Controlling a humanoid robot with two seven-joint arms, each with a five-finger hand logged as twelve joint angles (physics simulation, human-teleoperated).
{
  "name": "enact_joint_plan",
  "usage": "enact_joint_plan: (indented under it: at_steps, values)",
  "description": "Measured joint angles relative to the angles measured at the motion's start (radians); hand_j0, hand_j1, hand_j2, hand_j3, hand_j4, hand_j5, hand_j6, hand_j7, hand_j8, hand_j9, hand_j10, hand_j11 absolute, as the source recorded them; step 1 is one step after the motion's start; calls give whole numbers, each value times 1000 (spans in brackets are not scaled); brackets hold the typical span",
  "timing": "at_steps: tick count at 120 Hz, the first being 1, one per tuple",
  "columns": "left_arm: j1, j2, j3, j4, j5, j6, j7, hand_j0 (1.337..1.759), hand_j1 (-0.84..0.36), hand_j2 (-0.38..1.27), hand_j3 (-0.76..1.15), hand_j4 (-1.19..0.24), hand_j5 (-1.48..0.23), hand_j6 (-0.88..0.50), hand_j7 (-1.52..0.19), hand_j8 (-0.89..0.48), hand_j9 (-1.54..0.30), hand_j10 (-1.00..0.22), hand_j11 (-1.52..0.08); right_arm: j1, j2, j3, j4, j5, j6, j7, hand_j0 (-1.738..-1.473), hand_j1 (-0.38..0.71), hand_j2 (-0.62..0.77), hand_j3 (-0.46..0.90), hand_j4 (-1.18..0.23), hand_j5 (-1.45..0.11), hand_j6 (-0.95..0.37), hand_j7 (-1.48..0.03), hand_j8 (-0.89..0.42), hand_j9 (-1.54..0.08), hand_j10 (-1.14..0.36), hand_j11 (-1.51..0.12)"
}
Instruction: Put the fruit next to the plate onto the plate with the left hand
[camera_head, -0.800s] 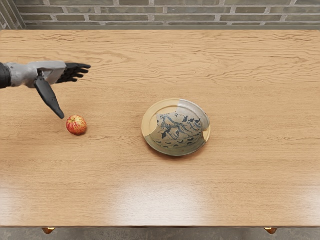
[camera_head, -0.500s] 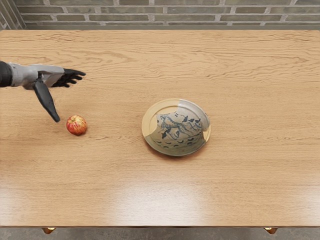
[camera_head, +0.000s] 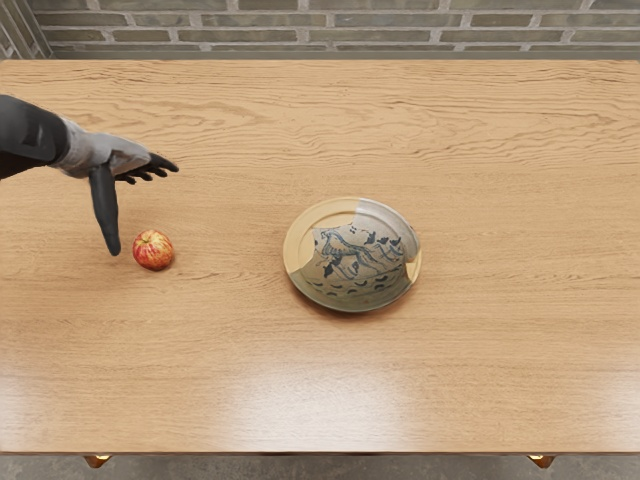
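Your left hand (camera_head: 112, 160) hovers open and empty by the apple (camera_head: 153, 250): it looks light, firm, smooth and apt to roll, so cup its sides.

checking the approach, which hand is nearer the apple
Left. The left hand hovers open just up and left of the apple in the picture, not touching it; the right hand is out of view.

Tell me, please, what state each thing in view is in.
apple: on the table, left of the plate, not held.
plate: flat on the table, nothing on it.
left hand: open, thumb down, near the apple, not touching it.
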Motion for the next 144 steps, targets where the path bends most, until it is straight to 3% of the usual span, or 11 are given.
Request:
enact_joint_plan:
  at_steps: [28, 46, 84, 144]
  values:
    - [65, 104, -7, -281, 130, 0, 9, 1658, 349, 1, 0, -4, -1, -5, -1, -4, -1, -3, -1, 0, 0, 0, -1, 0, 0, 0, -1658, -333, -3, 0, -13, -17, -13, -17, -13, -17, -13, -17]
    - [113, 91, -4, -356, 311, 22, 10, 1658, 349, 1, 0, -5, -1, -6, -1, -5, 0, -4, 0, 1, 0, 0, -1, 0, 0, 0, -1658, -333, -3, 0, -13, -17, -13, -17, -13, -17, -13, -17]
    - [180, 8, 7, -358, 485, 228, 10, 1658, 322, 6, 0, -28, -32, -30, -31, -29, -31, -28, -31, 1, 0, 0, -1, 0, 0, 0, -1658, -333, -3, 0, -13, -17, -13, -17, -13, -17, -13, -17]
    - [212, -54, 66, -274, 609, 328, 10, 1658, 98, 45, 0, -215, -275, -217, -274, -216, -274, -215, -274, 1, 0, 0, -2, 0, -1, 0, -1658, -333, -3, 0, -13, -17, -13, -17, -13, -17, -13, -17]
